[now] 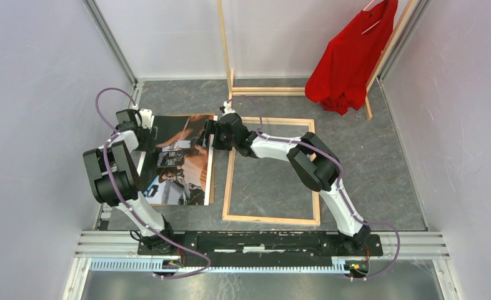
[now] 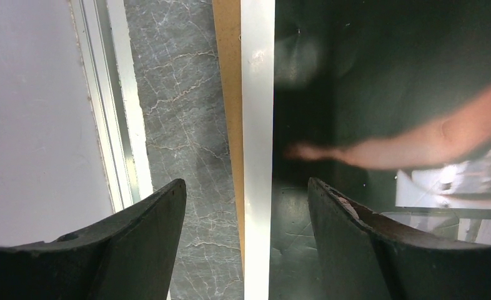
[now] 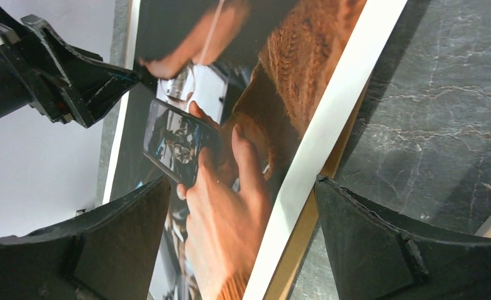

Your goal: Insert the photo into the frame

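Left wrist — photo (image 2: 380, 94) blurred, mostly cropped

White arms (image 1: 274, 147), black hands (image 3: 243, 187) (purple cables (image 1: 113, 89)).

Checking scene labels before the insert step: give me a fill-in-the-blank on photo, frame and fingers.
1. The photo lies flat to the ___ of the frame.
2. The shirt hanging at the back is ___.
3. The fingers of the left gripper and the right gripper stand ___.
Missing words: left; red; open.
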### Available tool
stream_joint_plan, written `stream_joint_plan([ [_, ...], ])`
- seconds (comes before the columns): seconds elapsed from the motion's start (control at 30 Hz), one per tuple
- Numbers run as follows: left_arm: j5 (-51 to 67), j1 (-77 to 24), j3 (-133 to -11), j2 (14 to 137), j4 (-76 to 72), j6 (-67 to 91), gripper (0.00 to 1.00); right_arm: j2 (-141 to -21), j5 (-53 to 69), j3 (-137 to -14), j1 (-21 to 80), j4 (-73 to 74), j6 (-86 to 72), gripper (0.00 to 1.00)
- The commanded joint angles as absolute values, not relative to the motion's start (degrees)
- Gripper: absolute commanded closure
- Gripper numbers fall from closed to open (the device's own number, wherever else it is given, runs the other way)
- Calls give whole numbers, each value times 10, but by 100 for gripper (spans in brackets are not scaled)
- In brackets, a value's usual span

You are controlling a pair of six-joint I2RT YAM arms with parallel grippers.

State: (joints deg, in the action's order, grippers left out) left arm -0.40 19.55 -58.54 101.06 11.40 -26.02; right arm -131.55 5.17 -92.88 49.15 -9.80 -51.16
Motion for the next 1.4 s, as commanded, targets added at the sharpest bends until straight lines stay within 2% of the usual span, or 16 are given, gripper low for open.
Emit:
stream_joint_plan([
  [0.0,15,191,-559,1045,177,-287,22,-1267,61,-932,501,-117,-500,8],
  [0.23,7,190,-553,1043,173,-294,22,-1245,80,-892,502,-155,-514,9],
  [0.47,6,186,-553,1037,173,-294,22,-1220,147,-790,486,-339,-634,10],
  [0.67,2,185,-549,1029,173,-300,22,-1265,197,-793,483,-435,-722,11],
  [0.9,3,185,-550,1025,177,-302,22,-1279,186,-796,484,-393,-705,12],
  [0.97,5,185,-552,1025,179,-302,22,-1281,182,-795,484,-390,-705,15],
  [1.07,8,185,-558,1026,187,-298,22,-1288,177,-805,484,-378,-703,24],
  [1.13,12,186,-566,1025,197,-295,22,-1293,172,-820,484,-359,-692,36],
  [1.23,17,188,-579,1020,213,-294,22,-1294,163,-828,484,-347,-680,67],
  [1.27,19,189,-583,1018,219,-295,21,-1293,158,-829,484,-343,-677,74],
  [1.37,29,195,-600,1007,247,-297,20,-1283,151,-833,484,-329,-657,86],
])
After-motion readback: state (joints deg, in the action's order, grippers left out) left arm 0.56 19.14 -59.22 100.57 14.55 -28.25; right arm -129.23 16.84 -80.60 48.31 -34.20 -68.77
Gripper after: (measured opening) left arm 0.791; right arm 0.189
